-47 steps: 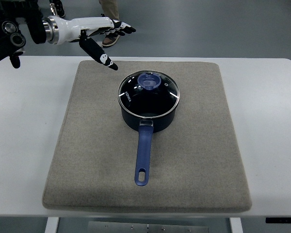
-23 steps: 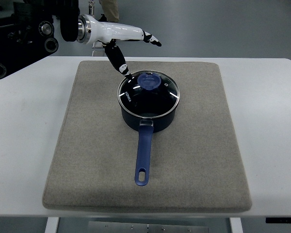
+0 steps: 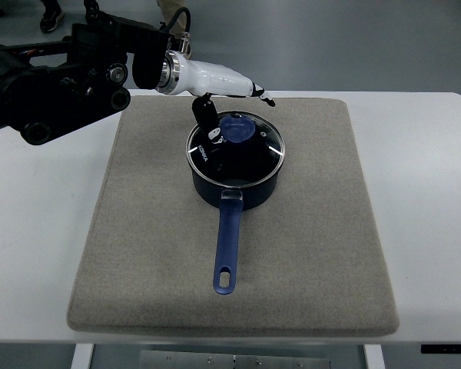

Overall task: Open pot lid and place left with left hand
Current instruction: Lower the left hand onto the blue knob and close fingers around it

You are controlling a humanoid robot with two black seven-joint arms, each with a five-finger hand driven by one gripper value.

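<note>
Left hand (image 3: 229, 98): white shell, dark fingers, spread and holding nothing. Moved in from the bench's far-left corner over the last second; now above the far rim of the lid, thumb hanging down just left of the knob (image 3: 237, 128), other fingers reaching past it. No contact yet, as far as can be judged. Dark arm entering from the upper left.

Lid (image 3: 250, 146): glass, steel rim, blue knob; seated on the pot.

Pot (image 3: 236, 183): dark blue, long handle pointing toward the near edge; centred on the mat.

Mat (image 3: 138, 254): grey-brown, bare to the pot's left, room for the lid.

Bench (image 3: 38, 231): white.

Reach nearly done; closing on the knob judged next.
</note>
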